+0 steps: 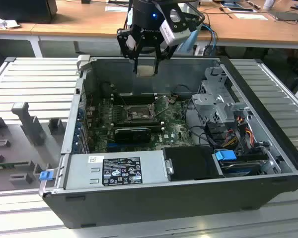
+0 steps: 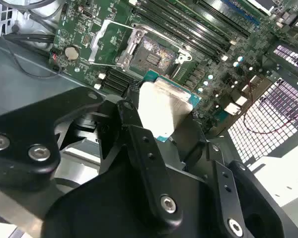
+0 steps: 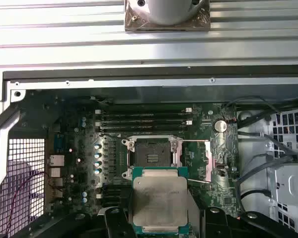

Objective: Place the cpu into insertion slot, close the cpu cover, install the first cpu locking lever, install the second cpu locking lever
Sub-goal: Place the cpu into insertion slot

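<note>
Above the open computer case (image 1: pixel 188 201) I hang with my gripper (image 1: pixel 146 65) pinching the cpu (image 1: pixel 147 71) by two opposite edges, its pale metal face turned outward (in both wrist views a green rim frames that face (image 3: pixel 159 198) (image 2: pixel 164 104)). Down on the motherboard (image 1: pixel 175 127) the insertion slot (image 1: pixel 138 115) lies bare, well apart from the chip. Just to the exterior view's right of it the cpu cover (image 1: pixel 162 104) stands swung up, and farther right sits the grey drive cage (image 1: pixel 213 101).

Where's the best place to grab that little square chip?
By two opposite edges, pinched in from either side: the cpu is a thin, flat square, so only its edges offer purchase. The gripper holds it that way.
</note>
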`<action>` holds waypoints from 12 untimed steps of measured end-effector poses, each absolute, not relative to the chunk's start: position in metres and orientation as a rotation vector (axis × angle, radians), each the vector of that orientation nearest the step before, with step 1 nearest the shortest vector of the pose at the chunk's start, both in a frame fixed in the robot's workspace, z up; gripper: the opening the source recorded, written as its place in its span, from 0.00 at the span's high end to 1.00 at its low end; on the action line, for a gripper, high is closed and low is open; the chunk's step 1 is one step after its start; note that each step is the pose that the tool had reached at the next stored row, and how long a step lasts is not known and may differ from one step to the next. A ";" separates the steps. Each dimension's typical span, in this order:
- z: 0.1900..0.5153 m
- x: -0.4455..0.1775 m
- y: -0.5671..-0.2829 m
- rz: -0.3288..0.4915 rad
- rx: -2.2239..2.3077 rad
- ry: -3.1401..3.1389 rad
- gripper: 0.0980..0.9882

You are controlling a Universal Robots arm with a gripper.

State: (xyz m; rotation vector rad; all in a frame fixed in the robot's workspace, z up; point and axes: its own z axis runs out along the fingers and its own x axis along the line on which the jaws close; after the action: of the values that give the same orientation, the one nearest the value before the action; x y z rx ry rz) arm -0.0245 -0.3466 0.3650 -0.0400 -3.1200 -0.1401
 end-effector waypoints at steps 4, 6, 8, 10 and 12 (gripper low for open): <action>0.365 -0.024 -0.347 -0.140 -0.068 -3.120 0.52; 0.365 -0.024 -0.347 -0.140 -0.077 -3.120 0.52; 0.365 -0.025 -0.347 -0.140 -0.083 -3.120 0.52; 0.365 -0.025 -0.347 -0.141 -0.089 -3.120 0.52; 0.365 -0.025 -0.347 -0.141 -0.094 -3.120 0.52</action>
State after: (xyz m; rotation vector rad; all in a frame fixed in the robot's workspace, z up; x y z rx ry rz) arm -0.0245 -0.3466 0.3650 -0.0944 -3.1204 -0.1406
